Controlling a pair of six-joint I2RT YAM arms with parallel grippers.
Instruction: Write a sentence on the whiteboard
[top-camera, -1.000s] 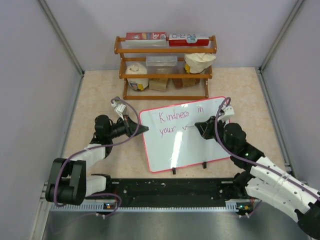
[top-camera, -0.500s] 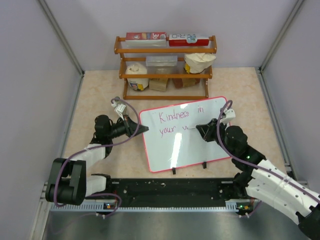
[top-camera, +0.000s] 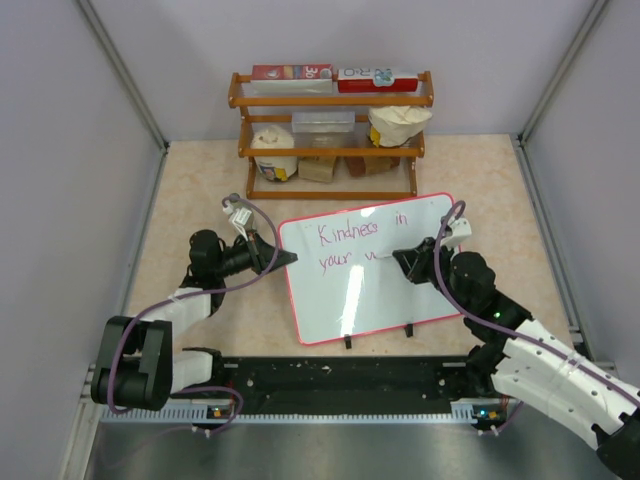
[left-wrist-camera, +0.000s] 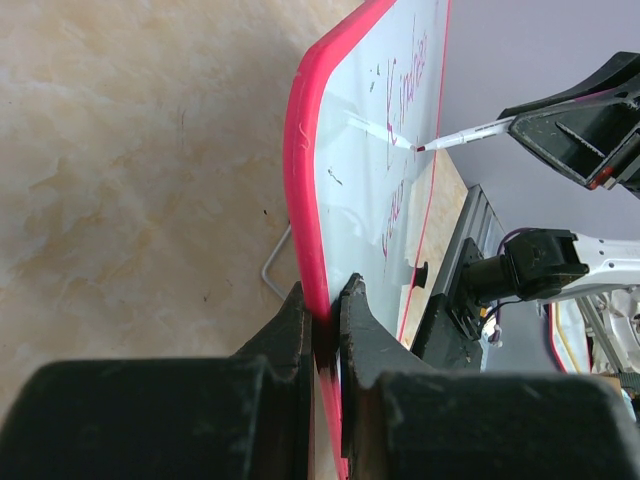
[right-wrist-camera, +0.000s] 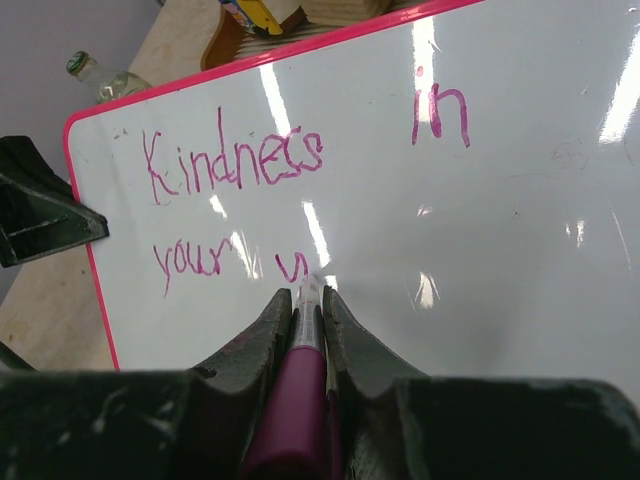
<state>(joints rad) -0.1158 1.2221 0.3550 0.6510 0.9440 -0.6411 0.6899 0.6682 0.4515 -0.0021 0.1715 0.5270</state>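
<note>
The whiteboard (top-camera: 370, 295) with its pink frame stands tilted on the table's middle. It also shows in the right wrist view (right-wrist-camera: 520, 240) and edge-on in the left wrist view (left-wrist-camera: 300, 170). The sentence (right-wrist-camera: 235, 165) reads "Kindness in" above "your" and a started "v" stroke (right-wrist-camera: 290, 266). My left gripper (top-camera: 281, 256) is shut on the board's left edge, seen up close in the left wrist view (left-wrist-camera: 322, 318). My right gripper (top-camera: 397, 256) is shut on a magenta marker (right-wrist-camera: 300, 390), whose tip touches the board beside the stroke.
A wooden shelf rack (top-camera: 333, 135) with boxes, a jar and bags stands behind the board. A black rail (top-camera: 340, 380) runs along the near edge. A bottle (right-wrist-camera: 100, 75) shows past the board's left corner. Two black clip feet (top-camera: 348, 342) hold the board.
The right gripper with the marker shifted slightly right and down along the second line from a second ago. Since half a second ago it is nearly still. The left arm has not moved.
</note>
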